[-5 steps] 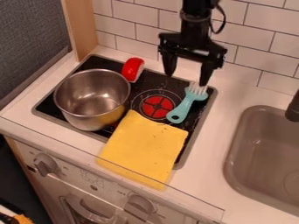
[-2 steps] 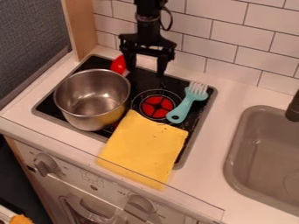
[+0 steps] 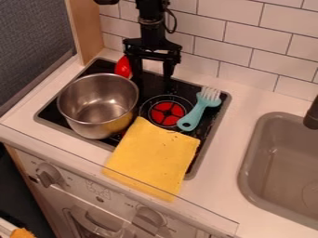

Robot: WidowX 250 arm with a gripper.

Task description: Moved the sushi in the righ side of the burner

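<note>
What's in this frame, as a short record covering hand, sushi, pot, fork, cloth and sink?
hand: open, over the back of the stove
sushi: red toy piece, behind the pot, partly hidden by the hand
pot: steel, on the stove, left of the red burner in view
fork: turquoise handle, right of that burner
cloth: yellow, over the stove's front edge
sink: grey, right of the stove

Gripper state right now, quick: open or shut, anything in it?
Gripper: open, fingers apart with nothing between them; the red piece sits beside it, outside the fingers.
</note>
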